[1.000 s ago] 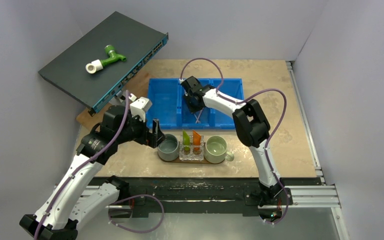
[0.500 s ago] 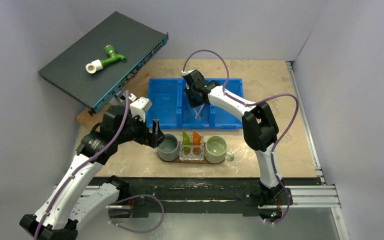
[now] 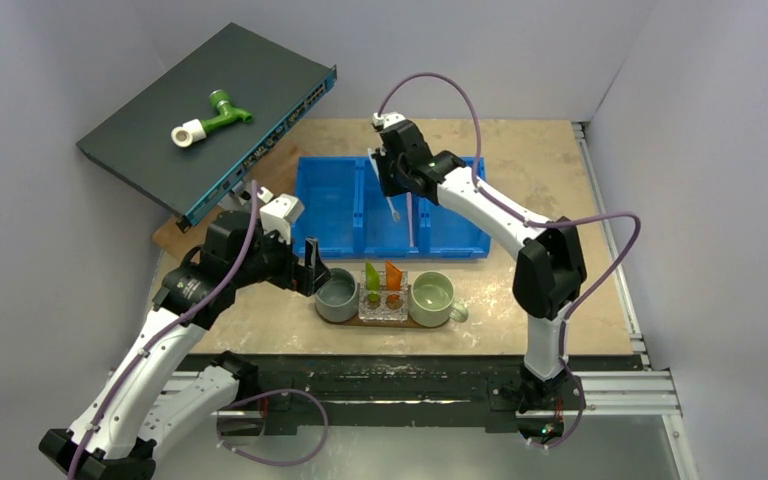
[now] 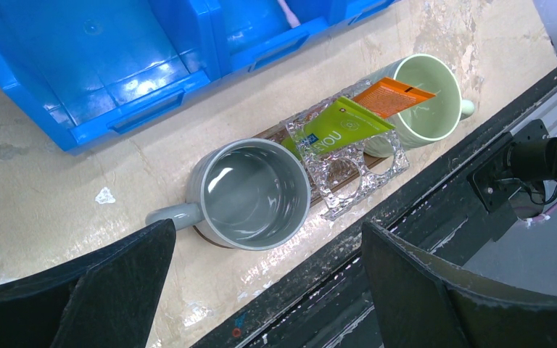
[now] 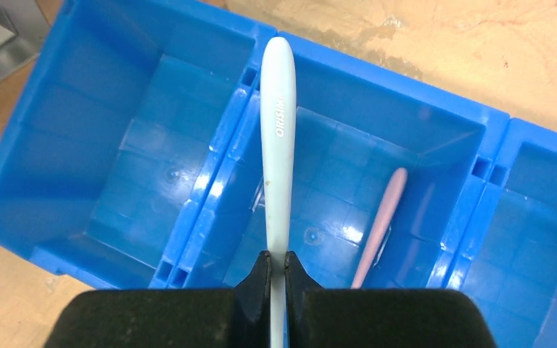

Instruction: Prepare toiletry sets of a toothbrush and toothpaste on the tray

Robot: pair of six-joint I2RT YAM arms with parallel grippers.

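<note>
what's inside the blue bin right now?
A pink toothbrush lies in the middle compartment of the blue bin. The left compartment shows nothing. The right hand holds the pale blue toothbrush above the bin. The arm partly covers the right compartment.

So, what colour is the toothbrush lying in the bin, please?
Pink toothbrush; clearest in the right wrist view.
</note>
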